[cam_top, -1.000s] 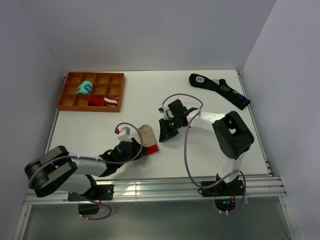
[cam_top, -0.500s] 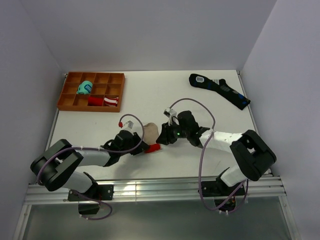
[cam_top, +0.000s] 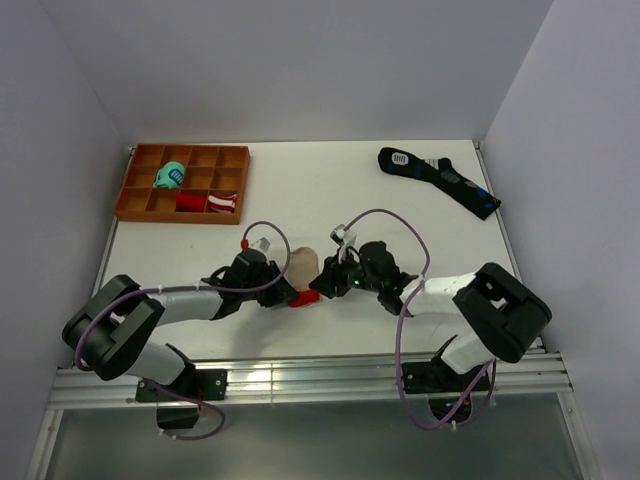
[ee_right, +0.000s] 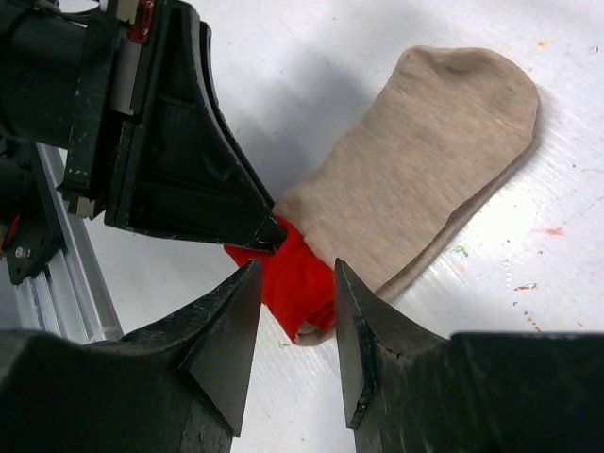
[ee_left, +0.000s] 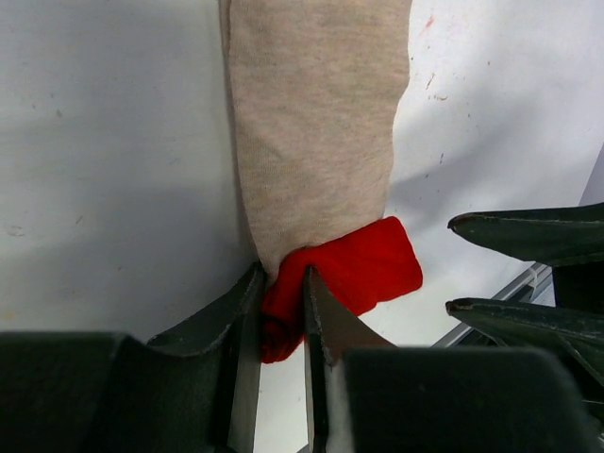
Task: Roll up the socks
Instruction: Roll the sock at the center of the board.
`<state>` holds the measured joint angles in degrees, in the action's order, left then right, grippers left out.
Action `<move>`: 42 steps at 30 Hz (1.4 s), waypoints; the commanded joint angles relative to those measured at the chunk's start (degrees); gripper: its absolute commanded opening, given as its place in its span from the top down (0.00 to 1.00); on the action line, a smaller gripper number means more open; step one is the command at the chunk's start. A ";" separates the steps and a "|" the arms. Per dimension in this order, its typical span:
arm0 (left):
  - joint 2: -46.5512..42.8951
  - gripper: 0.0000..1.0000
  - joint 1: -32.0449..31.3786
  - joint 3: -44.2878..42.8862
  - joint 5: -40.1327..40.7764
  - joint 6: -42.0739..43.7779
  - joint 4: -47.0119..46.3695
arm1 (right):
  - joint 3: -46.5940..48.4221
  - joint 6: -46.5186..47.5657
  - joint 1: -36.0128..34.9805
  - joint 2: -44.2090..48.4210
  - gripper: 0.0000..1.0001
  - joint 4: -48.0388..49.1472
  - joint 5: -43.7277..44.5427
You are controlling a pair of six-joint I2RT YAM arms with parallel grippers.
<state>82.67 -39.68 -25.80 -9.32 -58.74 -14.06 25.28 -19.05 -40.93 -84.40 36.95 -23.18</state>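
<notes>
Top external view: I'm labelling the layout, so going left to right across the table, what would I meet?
orange tray → left gripper → socks → right gripper → black sock

I'm running this from afar in what looks like a robotics lab cell. Plain pale walls [cam_top: 300, 70] box in a white surface [cam_top: 300, 190]. The left arm [cam_top: 170, 305] and right arm [cam_top: 440, 290] are bolted to aluminium rails [cam_top: 330, 375].

Two grippers [cam_top: 291, 294] [cam_top: 320, 289], one sock pair [cam_top: 303, 266] — one tray [cam_top: 205, 158]
</notes>
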 commanded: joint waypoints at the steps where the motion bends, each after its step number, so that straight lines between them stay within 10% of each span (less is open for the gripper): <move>1: 0.91 1.00 0.74 -0.30 -0.96 3.19 10.55 | -1.90 -0.29 -0.73 -0.59 0.56 11.19 1.73; 42: 2.84 0.99 3.12 -5.14 -7.02 2.58 15.65 | -10.86 -1.61 -8.91 -15.88 0.51 33.54 9.64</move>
<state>84.01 -36.75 -31.16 -16.12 -56.75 -2.28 15.64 -20.62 -48.99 -98.98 69.14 -15.40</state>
